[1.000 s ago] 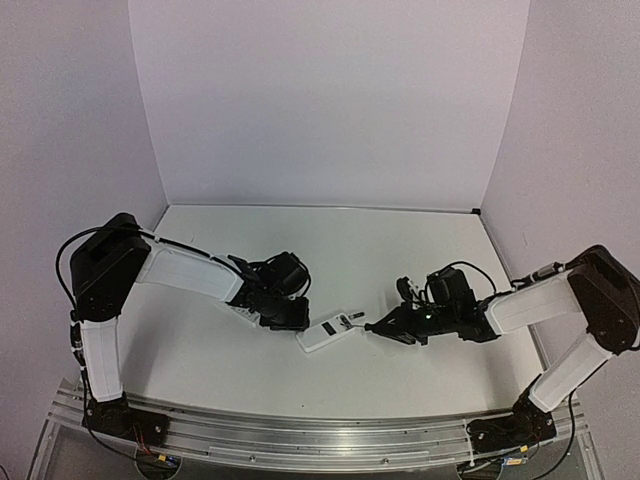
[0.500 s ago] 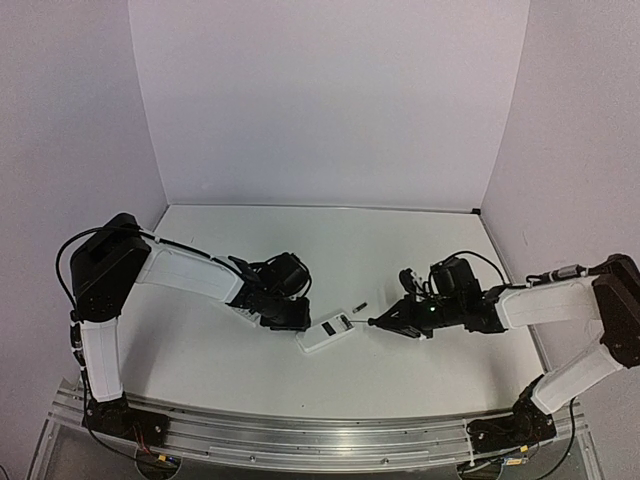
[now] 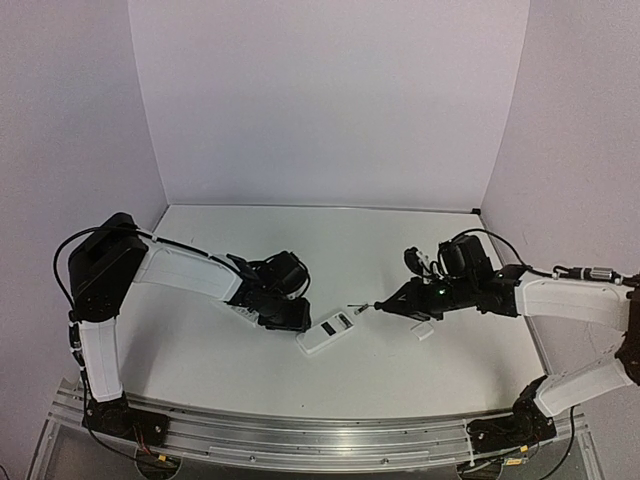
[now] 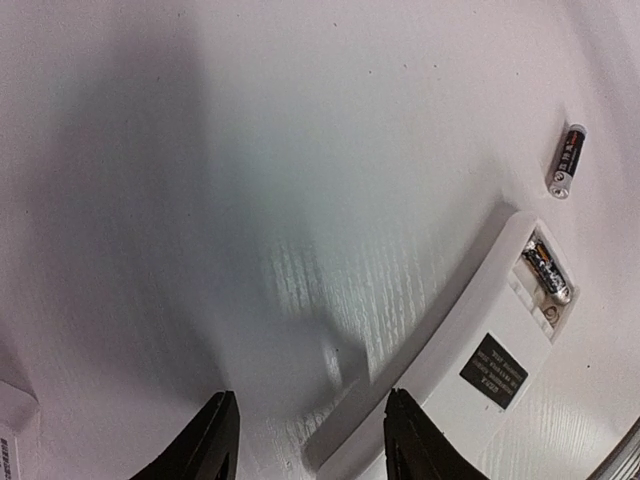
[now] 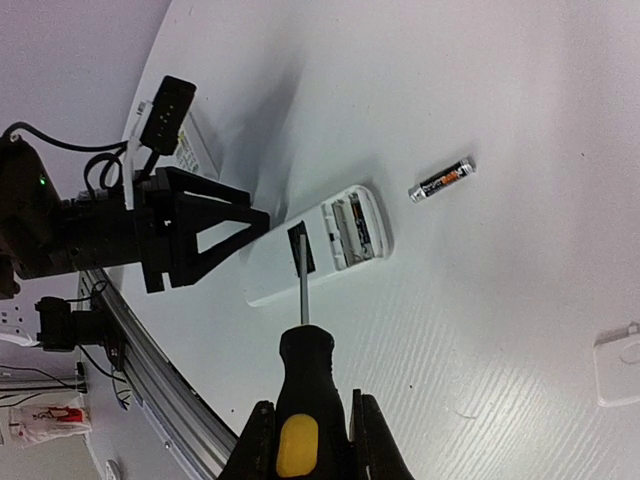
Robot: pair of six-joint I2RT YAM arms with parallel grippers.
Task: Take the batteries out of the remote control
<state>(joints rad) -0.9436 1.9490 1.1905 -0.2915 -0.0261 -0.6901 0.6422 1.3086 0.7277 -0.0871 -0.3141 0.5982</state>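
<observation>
The remote control [image 3: 328, 333] lies back up, its recess open; in the left wrist view [image 4: 480, 365] one battery [image 4: 547, 272] sits in the recess. A second battery [image 4: 566, 161] lies loose on the table just past the remote's end, also seen from above [image 3: 357, 308] and in the right wrist view [image 5: 441, 181]. My left gripper [image 3: 290, 315] is open [image 4: 310, 450], with the remote's near end by its right finger. My right gripper [image 3: 412, 300] is shut [image 5: 310, 415] on a black and yellow screwdriver [image 5: 305, 390], whose tip hovers above the remote [image 5: 320, 240].
A small white square cover piece [image 3: 424, 330] lies right of the remote, below my right gripper, and shows in the right wrist view [image 5: 620, 365]. A slimmer white remote [image 3: 240, 312] lies under the left arm. White walls close the back and both sides.
One battery has come out of the remote and lies on the table beside its end. My right gripper has moved upward with the screwdriver. The left gripper has held still.
</observation>
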